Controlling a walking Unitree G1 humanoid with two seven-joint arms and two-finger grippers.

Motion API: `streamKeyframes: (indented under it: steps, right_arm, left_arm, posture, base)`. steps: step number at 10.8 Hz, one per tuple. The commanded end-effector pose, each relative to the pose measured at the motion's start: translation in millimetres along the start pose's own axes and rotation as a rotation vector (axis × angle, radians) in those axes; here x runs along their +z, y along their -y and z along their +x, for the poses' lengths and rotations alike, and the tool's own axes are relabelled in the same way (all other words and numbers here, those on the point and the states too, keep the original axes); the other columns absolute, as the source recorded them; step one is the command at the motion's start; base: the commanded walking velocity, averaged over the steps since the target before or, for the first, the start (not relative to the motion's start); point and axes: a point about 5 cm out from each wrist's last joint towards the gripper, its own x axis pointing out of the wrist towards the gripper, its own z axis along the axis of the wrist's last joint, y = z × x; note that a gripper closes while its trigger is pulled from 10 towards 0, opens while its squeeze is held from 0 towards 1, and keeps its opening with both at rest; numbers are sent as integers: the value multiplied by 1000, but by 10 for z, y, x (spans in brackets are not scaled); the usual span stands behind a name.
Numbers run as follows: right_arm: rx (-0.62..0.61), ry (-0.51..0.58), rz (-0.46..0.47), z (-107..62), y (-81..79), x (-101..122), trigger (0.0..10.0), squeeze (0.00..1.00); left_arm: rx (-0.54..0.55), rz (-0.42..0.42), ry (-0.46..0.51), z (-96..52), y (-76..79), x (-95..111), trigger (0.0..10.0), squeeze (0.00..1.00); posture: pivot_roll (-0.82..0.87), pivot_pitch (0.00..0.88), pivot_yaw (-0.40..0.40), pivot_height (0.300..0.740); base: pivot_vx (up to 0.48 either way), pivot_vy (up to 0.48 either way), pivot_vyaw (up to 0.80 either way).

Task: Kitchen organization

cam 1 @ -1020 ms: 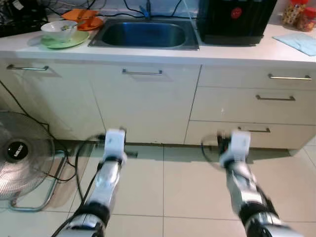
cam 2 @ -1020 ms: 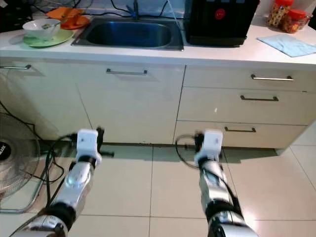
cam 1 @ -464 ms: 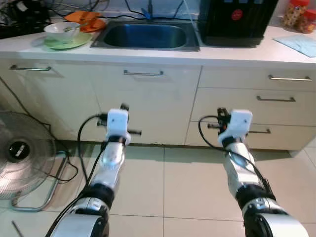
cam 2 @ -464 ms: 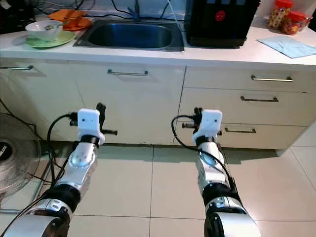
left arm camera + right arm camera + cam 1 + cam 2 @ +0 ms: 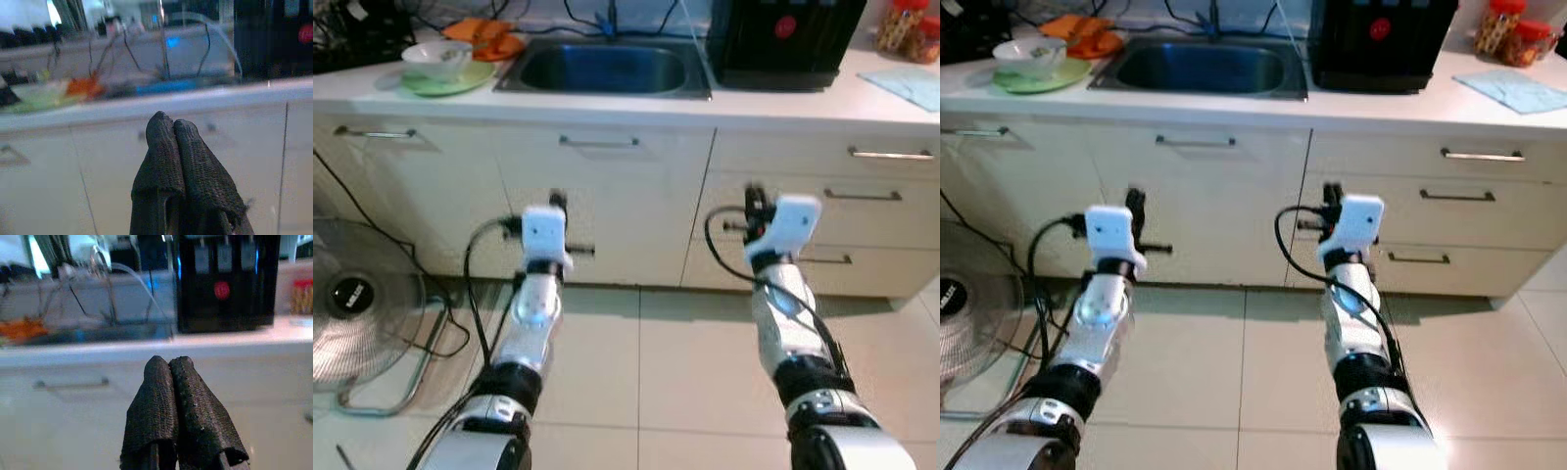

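both hands pinched closed, empty: left hand (image 5: 172, 128) and right hand (image 5: 168, 366) raised toward the bench (image 5: 636, 106) at twelve o'clock.

A brushed steel sink (image 5: 603, 69) sits in a smooth pale countertop (image 5: 783, 103); the cream cupboard doors (image 5: 607, 206) look matt, with thin metal handles (image 5: 598, 143). A glossy black appliance (image 5: 790, 39) stands at right. Floor tiles (image 5: 636, 372) shine faintly. The left gripper (image 5: 172, 128) and right gripper (image 5: 168, 364) wear rough, woven-textured black fingers; the arms (image 5: 533, 313) are polished silver metal.
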Motion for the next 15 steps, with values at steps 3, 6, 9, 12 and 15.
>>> streamKeyframes:
  steps: [3, 6, 9, 12, 15]
  right_arm:
    - [32, 64, 22, 13, -99, 146, 10000, 0]
    - [38, 72, 53, -11, -118, 195, 10000, 1000]
    - [39, 63, 56, -29, -153, 209, 10000, 1000]
    - [50, 58, 68, -45, -183, 222, 10000, 1000]
    - [56, 56, 74, -49, -197, 236, 10000, 1000]
  left_arm:
    - [8, -11, 85, 14, -17, 169, 10000, 0]
    - [-16, -22, 67, -12, 1, 174, 10000, 1000]
    - [-26, -23, 57, -43, 18, 179, 10000, 1000]
    - [-22, -24, 53, -63, -6, 199, 10000, 1000]
    - [-24, -30, 57, -59, -7, 231, 10000, 1000]
  posture:
    - [20, 0, 6, 740]
    - [29, 0, 3, 740]
    - [34, 0, -2, 740]
    - [39, 0, -3, 740]
    - [39, 2, -4, 740]
  base:
    - [215, 0, 0]
    - [351, 0, 0]
    - [340, 0, 0]
    - [361, 0, 0]
    - [363, 0, 0]
